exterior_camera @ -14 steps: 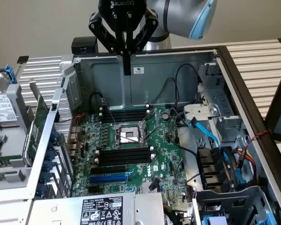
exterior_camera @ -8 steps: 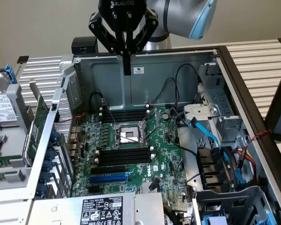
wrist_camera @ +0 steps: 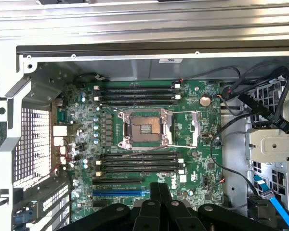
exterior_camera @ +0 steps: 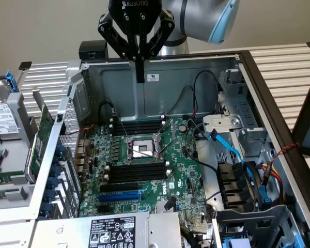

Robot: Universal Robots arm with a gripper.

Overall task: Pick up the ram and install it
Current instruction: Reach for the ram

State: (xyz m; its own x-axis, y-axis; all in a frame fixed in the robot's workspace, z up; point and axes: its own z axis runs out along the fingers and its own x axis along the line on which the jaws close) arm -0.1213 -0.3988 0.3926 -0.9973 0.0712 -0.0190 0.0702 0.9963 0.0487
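The gripper (exterior_camera: 139,77) has its jaws pressed together with nothing between them. It hangs high over the open case (exterior_camera: 196,64), its fingers (wrist_camera: 159,202) pointing down at the board (exterior_camera: 181,155). Under it lie the socket (exterior_camera: 139,150) and two banks of black memory slots, one on the far side (exterior_camera: 139,126) and one on the near side (exterior_camera: 134,173). The blue slot (exterior_camera: 119,196) is nearer still.

The ram (exterior_camera: 5,176) seems to be the thin green strip lying flat on the tray (exterior_camera: 10,199) outside the case, at the exterior view's left and well apart from the gripper. Its chips and label cannot be made out.

Between it and the slots a green card (exterior_camera: 41,139) with a metal bracket leans against the case, beside the perforated side wall (exterior_camera: 72,129). Far of the strip lies a drive (exterior_camera: 0,119). At the exterior view's right, black cables (exterior_camera: 196,165) and a blue cable (exterior_camera: 232,150) run beside the board.
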